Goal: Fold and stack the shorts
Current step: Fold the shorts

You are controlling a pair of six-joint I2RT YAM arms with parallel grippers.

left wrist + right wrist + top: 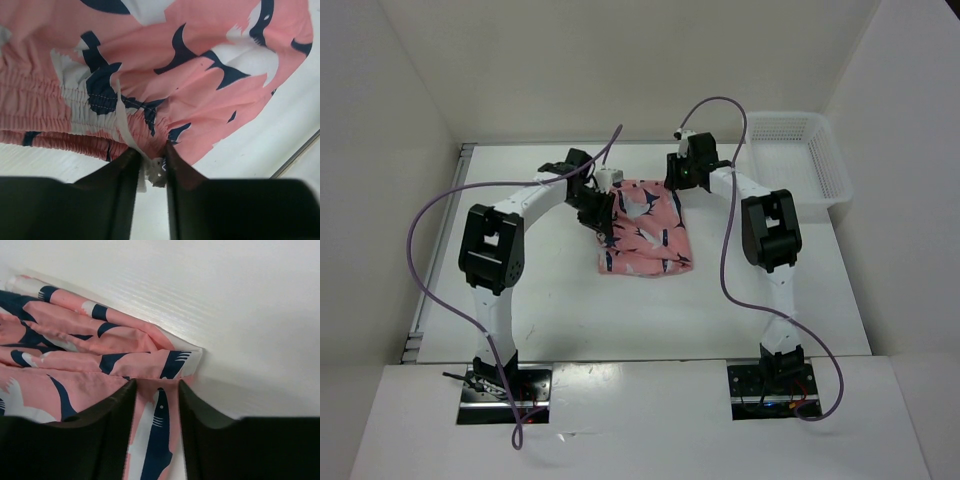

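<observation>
Black and out of focus at the bottom of the left wrist view, the left fingers stand nearly together, with a white drawstring and the gathered waistband of the shorts caught between them. The cloth puckers toward the tips, so they are judged to be clamped on the garment. The right fingers stand wider apart with a hem corner lying between them; whether they pinch it or merely straddle it cannot be determined. Seen from above, the shorts lie partly folded on the white surface, toward its far middle, with the right arm at the far right corner and the left arm partway down the left edge. Holding both places would let the arms carry the cloth between them over for a fold. Count: one pair of shorts, so nothing to stack on as yet; one white mesh basket at the far right, apart from the garment; two arms.
</observation>
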